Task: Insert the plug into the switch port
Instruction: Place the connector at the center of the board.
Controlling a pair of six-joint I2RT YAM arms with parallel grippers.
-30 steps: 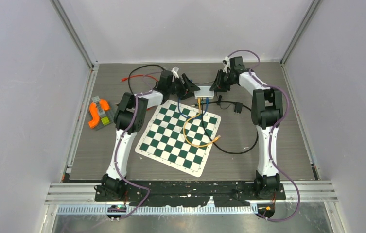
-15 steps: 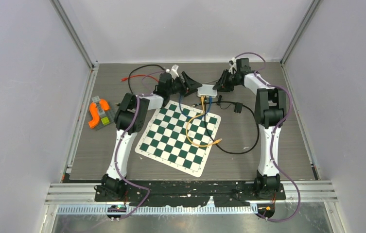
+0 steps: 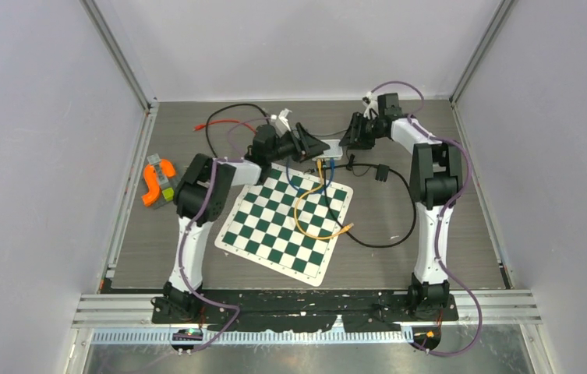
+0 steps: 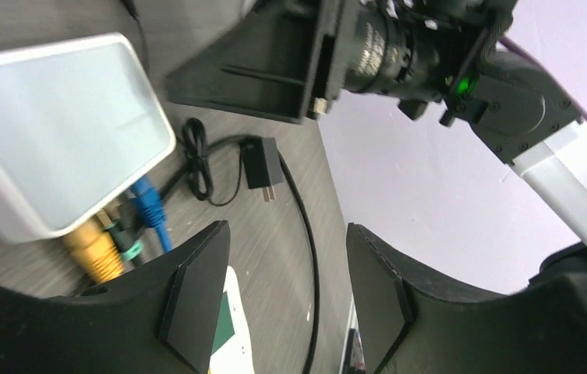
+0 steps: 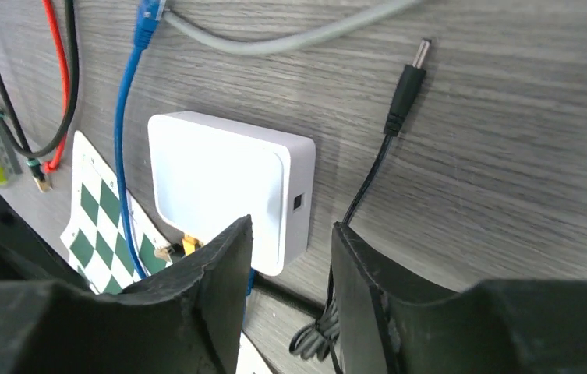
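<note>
Reaching over the grey table [image 3: 461,234] and past the checkered mat [image 3: 278,226], both arms converge on the far middle, where the white switch [image 5: 220,175] lies flat between them, likely so that one can steady it while the other works the cable. The left gripper [image 4: 286,296] hangs high beside the switch with its fingers spread and nothing between them. The right gripper [image 5: 286,296] hovers on the opposite side, likewise spread wide and empty, framing the switch's side wall as if lining up on it. A yellow cable [image 4: 93,251] and a blue cable [image 4: 150,209] are seated in the switch's front edge and loop back over the mat. The black plug [image 5: 405,86], the thing to be inserted, lies loose on the table near the switch but apart from it, its metal tip pointing away and its thin cord running back between the right fingers. The small dark port [image 5: 298,201] on the side wall sits empty, so by my judgement the plug must first be picked up and turned around
</note>
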